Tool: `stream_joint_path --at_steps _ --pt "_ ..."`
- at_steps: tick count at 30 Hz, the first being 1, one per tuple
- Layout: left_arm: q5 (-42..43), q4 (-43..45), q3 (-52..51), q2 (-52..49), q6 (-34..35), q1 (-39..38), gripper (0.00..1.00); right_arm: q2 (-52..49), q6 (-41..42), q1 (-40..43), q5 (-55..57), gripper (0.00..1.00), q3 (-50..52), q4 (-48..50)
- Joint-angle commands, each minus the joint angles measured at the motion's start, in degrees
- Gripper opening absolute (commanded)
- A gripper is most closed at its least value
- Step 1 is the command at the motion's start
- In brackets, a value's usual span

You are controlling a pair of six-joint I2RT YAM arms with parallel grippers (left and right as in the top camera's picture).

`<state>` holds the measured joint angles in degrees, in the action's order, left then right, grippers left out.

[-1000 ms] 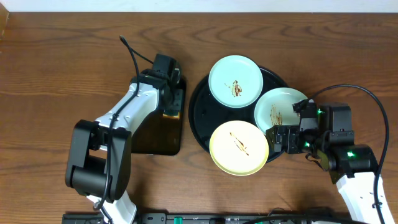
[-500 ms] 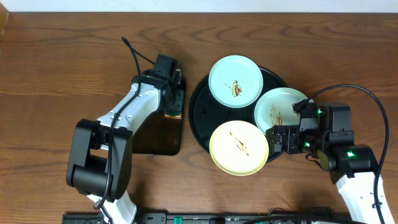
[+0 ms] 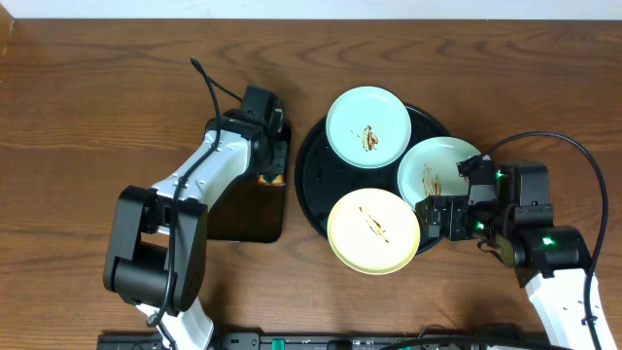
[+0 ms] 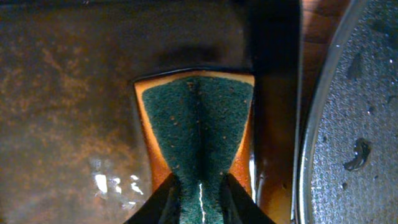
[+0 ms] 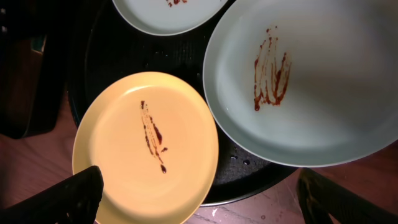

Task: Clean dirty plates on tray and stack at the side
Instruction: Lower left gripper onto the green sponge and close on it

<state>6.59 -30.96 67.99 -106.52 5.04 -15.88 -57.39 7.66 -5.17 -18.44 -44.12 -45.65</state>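
Note:
Three sauce-smeared plates lie on the round black tray [image 3: 311, 175]: a mint one [image 3: 367, 126] at the back, a second mint one [image 3: 439, 170] on the right, and a yellow one [image 3: 373, 230] in front. My left gripper [image 4: 199, 200] is shut on a sponge [image 4: 198, 118], green pad on orange, its pad creased between the fingers [image 4: 165, 202]. Overhead, that left gripper [image 3: 270, 163] is over the rectangular tray. My right gripper [image 5: 208, 196] stands open above the front edges of the yellow plate [image 5: 146, 146] and the right mint plate [image 5: 311, 81], holding nothing.
The sponge lies in a smaller rectangular black tray [image 3: 243, 209] left of the round tray, whose rim [image 4: 311, 143] runs close beside it. Bare wood tabletop [image 3: 87, 107] lies to the left and behind. A black cable [image 3: 583, 156] loops by the right arm.
The left gripper's jaws have closed in on the sponge. Plates and the right arm have not moved.

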Motion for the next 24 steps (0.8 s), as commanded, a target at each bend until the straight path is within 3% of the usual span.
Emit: stream_joint_path --at_steps 1,3,11,19,24 --pt "-1.99 -0.33 -1.55 -1.36 -0.07 -0.22 0.12 -0.02 0.46 -0.48 0.13 0.97 -0.81 -0.07" --pt "-1.97 -0.39 -1.55 -1.33 -0.07 -0.22 0.08 -0.02 0.46 -0.48 0.13 0.97 -0.81 -0.04" --pt "-3.23 -2.27 -0.85 -0.31 -0.07 -0.07 0.07 0.0 0.46 -0.48 0.15 0.97 -0.81 -0.07" --pt "-3.17 -9.2 -0.57 7.08 -0.07 0.22 0.07 -0.02 0.46 -0.48 3.21 0.97 -0.81 -0.2" --pt "0.24 -11.96 -0.57 9.81 0.81 1.62 0.07 -0.02 0.46 -0.48 3.21 0.96 -0.81 -0.04"
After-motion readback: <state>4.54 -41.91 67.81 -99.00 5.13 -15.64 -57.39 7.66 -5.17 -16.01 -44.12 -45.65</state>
